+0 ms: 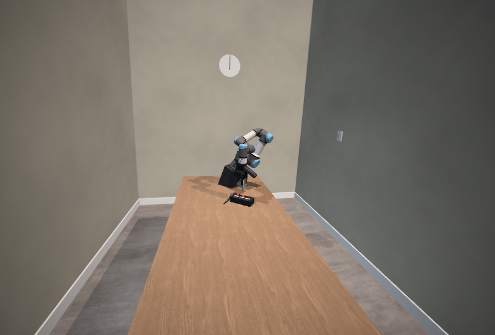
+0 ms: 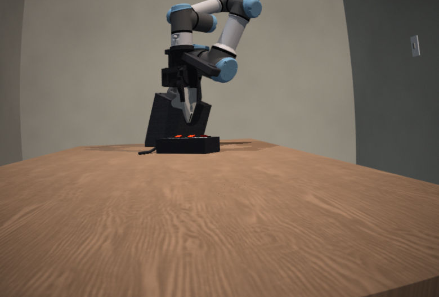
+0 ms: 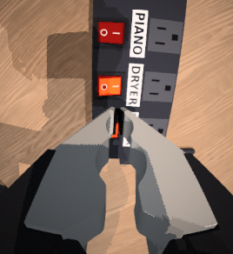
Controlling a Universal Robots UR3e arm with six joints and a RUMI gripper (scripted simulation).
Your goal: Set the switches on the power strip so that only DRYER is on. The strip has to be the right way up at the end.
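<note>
A black power strip [image 3: 137,70] lies face up on the wooden table; it also shows in the top view [image 1: 241,199] and the exterior view [image 2: 187,144]. In the wrist view the PIANO switch [image 3: 110,32] is dark red. The DRYER switch [image 3: 109,85] glows bright orange-red. A third switch [image 3: 116,130] shows lit orange through the gap between my fingers; its label is hidden. My gripper [image 3: 117,110] is shut and empty, its tips above that third switch. In the exterior view the gripper [image 2: 190,117] hangs a little above the strip.
The robot's black base block [image 2: 166,119] stands just behind the strip. The strip's cable [image 2: 146,151] trails off its left end. A wall clock [image 1: 229,65] and a wall switch plate [image 1: 339,135] are far off.
</note>
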